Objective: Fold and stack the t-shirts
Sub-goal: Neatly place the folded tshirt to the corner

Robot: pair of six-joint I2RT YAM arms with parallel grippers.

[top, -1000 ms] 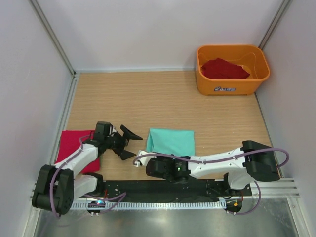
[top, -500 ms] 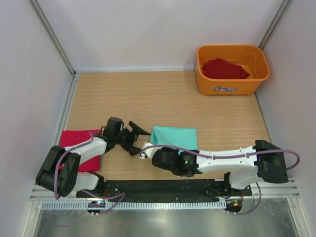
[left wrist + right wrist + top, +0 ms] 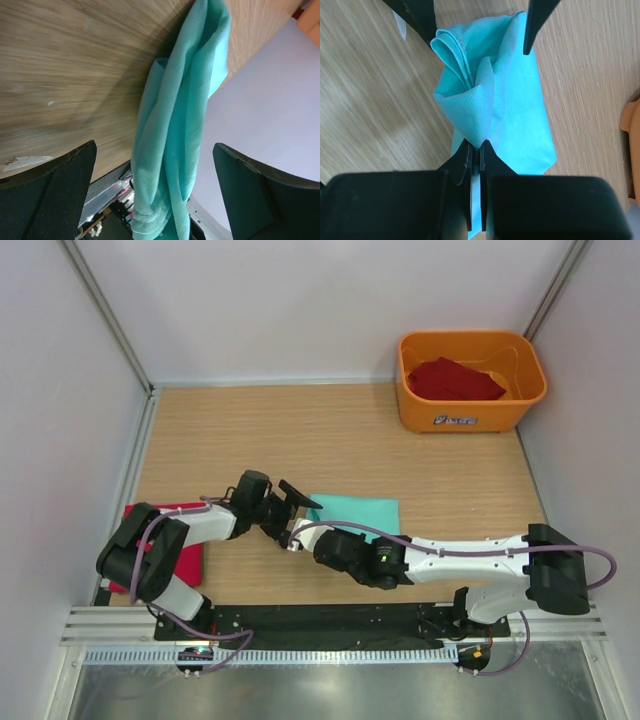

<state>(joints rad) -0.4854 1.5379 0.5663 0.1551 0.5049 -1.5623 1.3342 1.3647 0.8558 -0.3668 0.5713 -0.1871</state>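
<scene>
One tub label (image 3: 458, 421) (unreadable) beyond teal t-shirt (image 3: 362, 512)

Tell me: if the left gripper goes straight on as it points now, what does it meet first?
Most likely the mint-green t-shirt: its lifted fold stands straight ahead of the open left gripper, pinched up by the right gripper. The depth is hard to judge.

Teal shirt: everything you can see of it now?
The teal t-shirt is thin, fine-textured mint cloth, folded into a compact rectangle on the wooden table, near the front. Its left end is lifted and bunched: the right gripper is shut on a raised fold there, while the open left gripper straddles that end without touching it.
</scene>
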